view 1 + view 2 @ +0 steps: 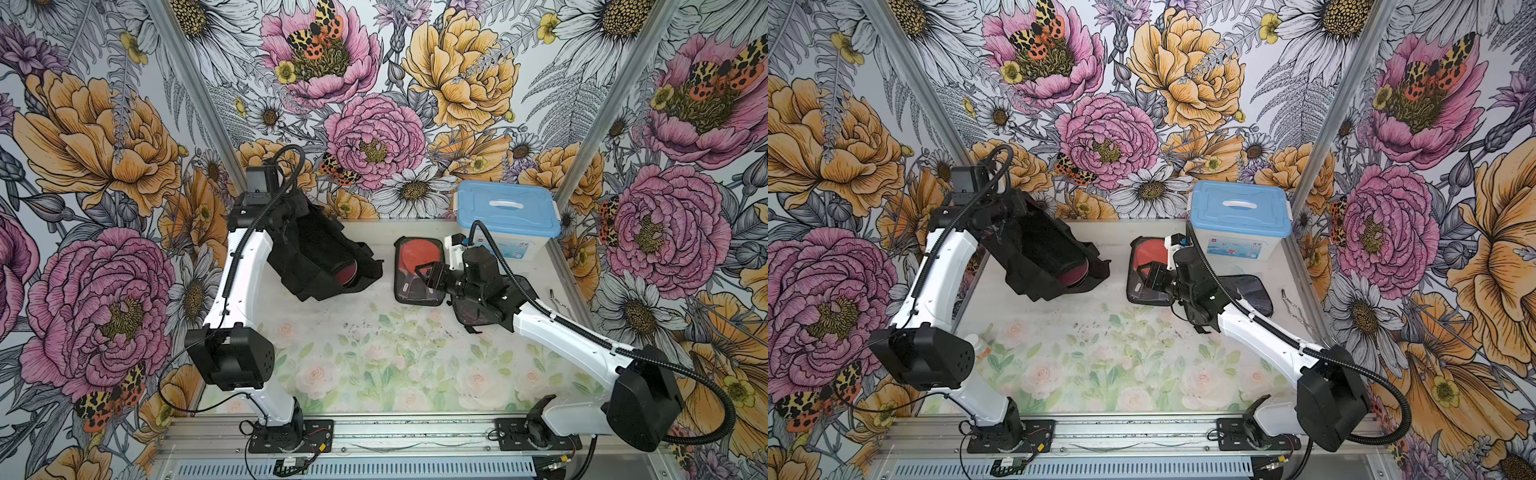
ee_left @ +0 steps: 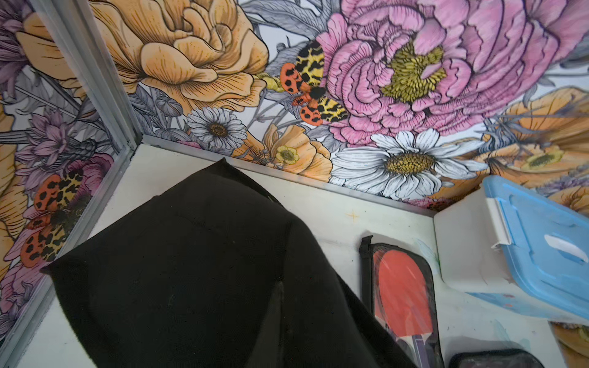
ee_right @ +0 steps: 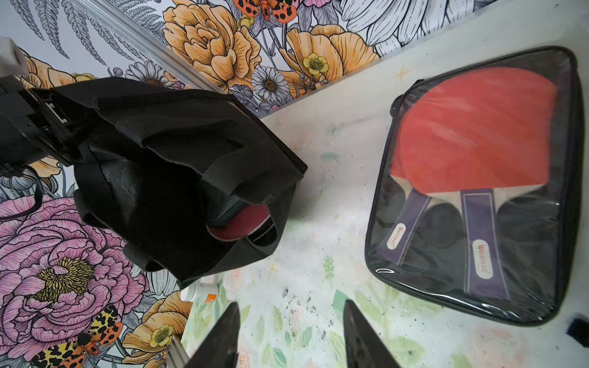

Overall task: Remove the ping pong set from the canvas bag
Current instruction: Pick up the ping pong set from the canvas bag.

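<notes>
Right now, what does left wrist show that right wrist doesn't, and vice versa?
Left wrist only: the white box with its blue lid, and an edge of the dark pouch.
Right wrist only: the canvas bag seen into its open mouth, the maroon cover inside, the left gripper clamped on the bag's rim, the open right gripper, and a small white bottle.
Both: the canvas bag and the clear-fronted paddle case.

This is a robot test cell in a lab. Floral-printed panels (image 1: 104, 124) set in aluminium posts (image 1: 205, 104) box in a small tabletop (image 1: 374, 353). A left arm (image 1: 245, 266) and a right arm (image 1: 557, 332), white and black with trailing cables (image 1: 515, 282), are bolted to a metal rail (image 1: 415, 432) along the front.
</notes>
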Controlling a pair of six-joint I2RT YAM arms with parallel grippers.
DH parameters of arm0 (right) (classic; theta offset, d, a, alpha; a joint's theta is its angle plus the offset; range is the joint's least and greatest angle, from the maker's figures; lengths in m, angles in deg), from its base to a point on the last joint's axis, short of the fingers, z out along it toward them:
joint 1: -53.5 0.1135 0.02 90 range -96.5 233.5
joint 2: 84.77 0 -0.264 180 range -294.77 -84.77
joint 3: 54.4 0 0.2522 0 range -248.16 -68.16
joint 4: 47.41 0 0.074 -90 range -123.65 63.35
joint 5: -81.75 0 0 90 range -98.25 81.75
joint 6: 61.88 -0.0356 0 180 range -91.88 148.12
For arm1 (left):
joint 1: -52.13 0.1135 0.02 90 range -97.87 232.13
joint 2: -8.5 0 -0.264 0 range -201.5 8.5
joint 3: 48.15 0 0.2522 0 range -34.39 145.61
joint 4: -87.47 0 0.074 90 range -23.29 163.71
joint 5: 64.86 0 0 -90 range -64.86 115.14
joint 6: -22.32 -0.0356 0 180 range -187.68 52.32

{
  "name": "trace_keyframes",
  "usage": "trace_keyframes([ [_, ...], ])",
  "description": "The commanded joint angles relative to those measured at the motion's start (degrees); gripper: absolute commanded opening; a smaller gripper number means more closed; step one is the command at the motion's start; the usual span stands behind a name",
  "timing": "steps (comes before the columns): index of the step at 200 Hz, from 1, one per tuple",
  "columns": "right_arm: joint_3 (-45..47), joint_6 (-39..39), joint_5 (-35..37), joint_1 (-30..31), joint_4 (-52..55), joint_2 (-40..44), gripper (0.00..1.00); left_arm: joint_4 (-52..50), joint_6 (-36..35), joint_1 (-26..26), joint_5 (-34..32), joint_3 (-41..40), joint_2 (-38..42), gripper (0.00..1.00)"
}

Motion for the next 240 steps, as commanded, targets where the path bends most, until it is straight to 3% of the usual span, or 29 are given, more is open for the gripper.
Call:
trace_keyframes([
  [1, 0.1, -0.4, -0.6, 0.7, -6.2, -0.6, 0.51, 4.3, -1.3, -3.5, -1.9, -4.4, 5.9, 0.0],
  [87, 5.6, 1.8, -0.4, 6.1, -19.1, 0.2, 0.53, 6.8, 0.1, -10.4, -6.8, -18.0, 11.8, 0.0],
  [167, 7.8, 7.2, -0.4, 14.6, -15.7, -1.9, 0.56, 10.6, 1.9, -14.0, -9.8, -28.1, 13.5, 0.0],
  [240, 4.8, -2.4, 0.2, 17.9, -24.0, -13.0, 0.59, 13.1, 2.7, -15.0, -9.1, -34.2, 15.9, 0.0],
])
